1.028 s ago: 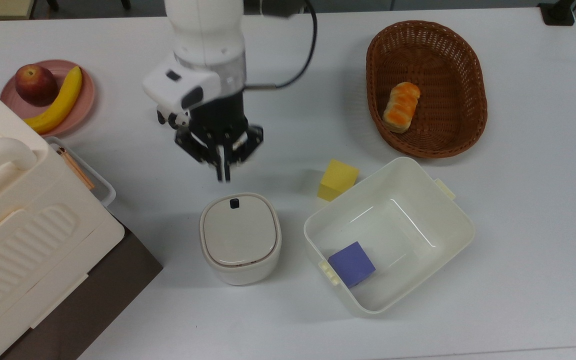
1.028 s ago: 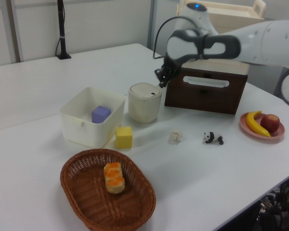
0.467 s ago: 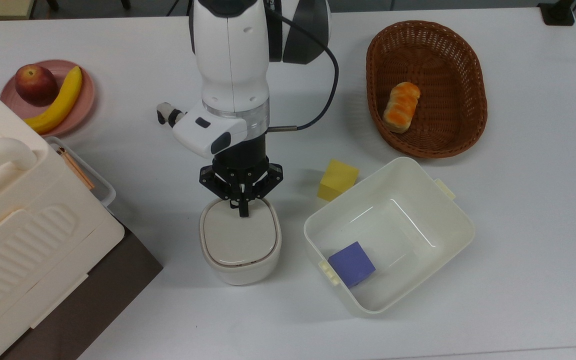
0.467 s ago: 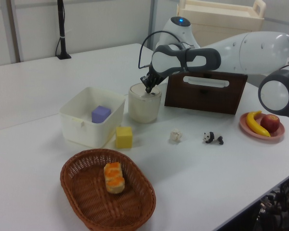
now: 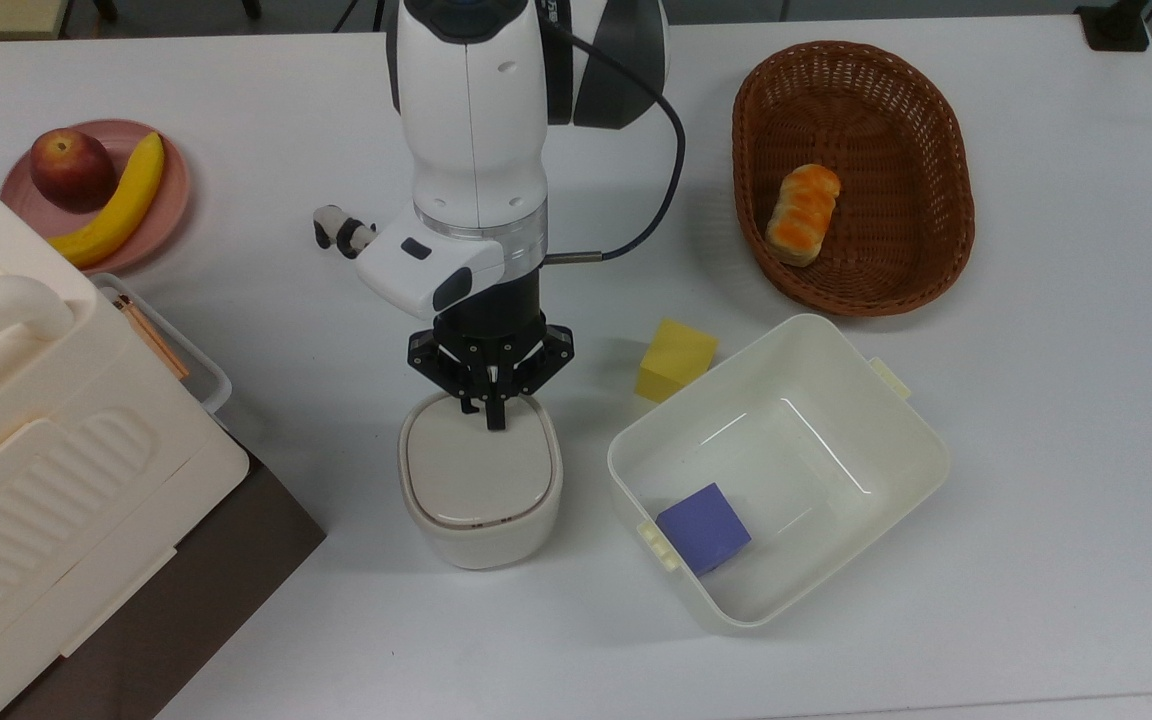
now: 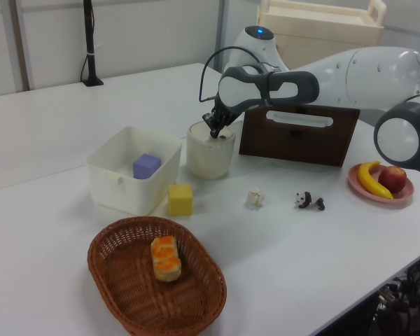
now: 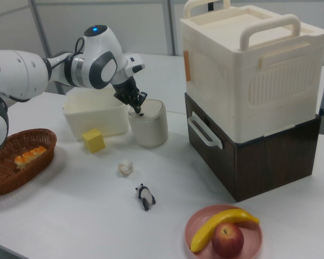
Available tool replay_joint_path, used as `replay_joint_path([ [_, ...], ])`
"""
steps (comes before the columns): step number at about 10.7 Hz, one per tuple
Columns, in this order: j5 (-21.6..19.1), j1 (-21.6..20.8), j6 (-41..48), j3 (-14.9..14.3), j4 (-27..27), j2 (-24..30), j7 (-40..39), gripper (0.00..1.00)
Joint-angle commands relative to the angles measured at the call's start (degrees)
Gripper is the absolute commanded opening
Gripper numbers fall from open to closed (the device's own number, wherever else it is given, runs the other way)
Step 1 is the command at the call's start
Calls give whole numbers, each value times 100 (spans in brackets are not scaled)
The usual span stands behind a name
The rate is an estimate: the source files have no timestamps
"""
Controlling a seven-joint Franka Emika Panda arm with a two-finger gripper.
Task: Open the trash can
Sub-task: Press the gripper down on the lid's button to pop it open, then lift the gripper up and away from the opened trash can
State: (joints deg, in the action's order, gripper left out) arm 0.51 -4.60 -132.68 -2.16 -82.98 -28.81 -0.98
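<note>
Purple cube (image 5: pixel 703 527) inside white tub (image 5: pixel 896 432)

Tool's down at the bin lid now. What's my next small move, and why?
Probably press a little further straight down. The tool sits closed at the lid edge of the trash can where the button is, and the lid still lies flat.

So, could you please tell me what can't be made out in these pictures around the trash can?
- Lid button: in the top view the gripper covers it on the trash can.
- Contact: no view settles whether the tips touch the lid.
- Inside of the can: hidden by the shut lid.
</note>
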Motion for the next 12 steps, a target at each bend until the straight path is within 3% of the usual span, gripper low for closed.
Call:
replay_joint_path([
  [1,-138,-76,1581,-22,-87,864,98,9],
  [3,-341,-76,3013,-30,-87,1463,89,52],
  [4,-341,-85,3507,-39,-78,1640,142,86],
  [5,-297,-94,3887,-39,-78,1824,142,100],
  [7,-271,-41,4294,-74,-104,2054,72,100],
  [12,-279,152,4260,-101,-157,2011,142,100],
])
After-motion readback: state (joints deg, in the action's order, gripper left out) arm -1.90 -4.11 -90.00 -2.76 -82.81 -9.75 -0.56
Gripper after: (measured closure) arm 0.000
